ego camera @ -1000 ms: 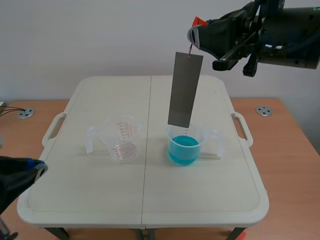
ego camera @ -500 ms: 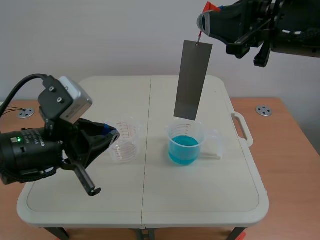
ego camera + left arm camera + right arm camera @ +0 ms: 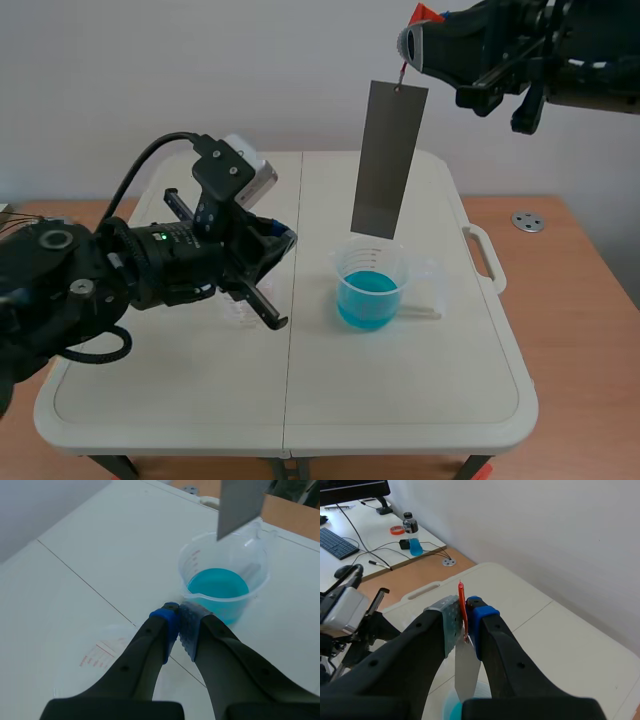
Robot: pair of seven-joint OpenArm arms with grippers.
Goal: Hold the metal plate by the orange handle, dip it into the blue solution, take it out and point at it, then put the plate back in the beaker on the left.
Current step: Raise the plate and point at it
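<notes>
1. The metal plate (image 3: 388,160) hangs in the air over the right half of the counter (image 3: 400,400). Its long axis is nearly upright, and its lower end leans a little to the left.
2. At the plate's top sits the orange handle (image 3: 427,14). The right hand (image 3: 405,45), raised high at the far right, is clamped on this handle. In the right wrist view the orange strip (image 3: 462,610) is pinched between the two pads and the plate (image 3: 467,675) drops straight down from it.
3. The plate's lower edge is just above the rim of the beaker of blue solution (image 3: 370,285), apart from the liquid. In the left wrist view that edge (image 3: 240,505) lines up over the far side of the rim.
4. The blue beaker (image 3: 225,580) stands just right of the counter's centre seam, well in from every edge, with its handle turned to the right.
5. The left hand (image 3: 280,240) is pinched together on nothing. Its pads (image 3: 172,622) meet at the tips, which aim toward the blue beaker's near-left rim and stop short of it.
6. There is open air between the left hand's tips and the plate, which hangs well apart to the right.
7. The clear beaker (image 3: 95,655) lies under the left hand. In the scene view the arm hides most of it.
</notes>
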